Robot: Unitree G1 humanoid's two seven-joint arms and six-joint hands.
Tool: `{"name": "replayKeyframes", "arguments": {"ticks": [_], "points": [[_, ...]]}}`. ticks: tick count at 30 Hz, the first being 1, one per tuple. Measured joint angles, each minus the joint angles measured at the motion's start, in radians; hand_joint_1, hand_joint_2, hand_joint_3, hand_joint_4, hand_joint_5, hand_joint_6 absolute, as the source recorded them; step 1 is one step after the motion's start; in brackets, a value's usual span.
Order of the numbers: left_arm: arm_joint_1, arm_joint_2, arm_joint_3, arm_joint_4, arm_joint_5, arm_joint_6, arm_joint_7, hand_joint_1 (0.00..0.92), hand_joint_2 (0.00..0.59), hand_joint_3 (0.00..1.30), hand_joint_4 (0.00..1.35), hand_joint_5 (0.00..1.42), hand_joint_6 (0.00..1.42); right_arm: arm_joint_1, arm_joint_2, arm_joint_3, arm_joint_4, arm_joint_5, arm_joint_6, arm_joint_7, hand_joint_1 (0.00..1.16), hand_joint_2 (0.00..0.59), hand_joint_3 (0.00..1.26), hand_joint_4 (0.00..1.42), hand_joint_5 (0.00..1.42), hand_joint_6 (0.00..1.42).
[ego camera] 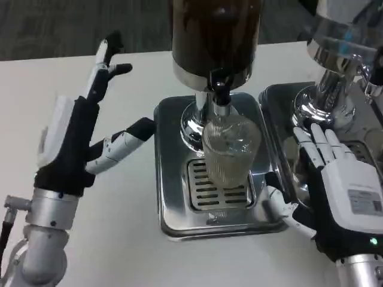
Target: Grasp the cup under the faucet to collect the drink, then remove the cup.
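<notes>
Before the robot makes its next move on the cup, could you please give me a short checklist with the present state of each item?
1. Cup stands upright on the drip tray grille: ok.
2. Cup sits below the faucet of the dark dispenser: ok.
3. Left hand free to grasp, fingers spread, holding nothing, left of the tray: ok.
4. Right hand holding nothing, fingers extended beside the tray's right edge near the second dispenser: ok.
5. Either hand gripping the cup: not ok; both are apart from it.
6. Drink level in the cup: cannot tell; the clear ribbed wall hides it.
</notes>
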Motion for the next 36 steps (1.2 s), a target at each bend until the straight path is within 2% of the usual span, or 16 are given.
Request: {"name": "replayKeyframes", "arguments": {"ticks": [3,8,12,15,27,36], "points": [[0.003,0.014,0.008,-0.065,-0.093,-0.015,-0.123,0.0,0.002,0.0,0.0,0.15,0.15,-0.006,-0.002,0.0,0.004,0.002,-0.001,0.006,0.3,0.402,0.15,0.05,0.06,0.15],[-0.015,0.017,0.007,-0.085,-0.257,-0.003,-0.353,0.0,0.013,0.0,0.0,0.15,0.16,-0.007,-0.002,0.001,0.01,0.002,-0.001,0.01,0.3,0.401,0.15,0.04,0.06,0.15],[-0.072,0.007,0.006,-0.114,-0.284,0.011,-0.471,0.0,0.014,0.0,0.0,0.19,0.19,-0.007,0.009,0.003,0.011,0.002,-0.001,0.009,0.3,0.401,0.15,0.04,0.06,0.15],[-0.111,-0.023,0.003,-0.115,-0.305,0.025,-0.537,0.0,0.022,0.0,0.0,0.2,0.21,-0.006,0.019,0.003,0.011,0.001,-0.001,0.009,0.3,0.402,0.15,0.04,0.06,0.15],[-0.189,-0.112,-0.004,-0.047,-0.268,0.038,-0.649,0.0,0.033,0.0,0.0,0.21,0.2,0.023,0.06,0.003,-0.007,-0.005,0.016,-0.004,0.29,0.408,0.15,0.04,0.06,0.15],[-0.195,-0.139,-0.017,-0.041,-0.247,0.038,-0.684,0.0,0.044,0.0,0.0,0.21,0.21,0.04,0.063,0.001,-0.012,-0.006,0.022,-0.006,0.28,0.409,0.15,0.04,0.06,0.15]]}}
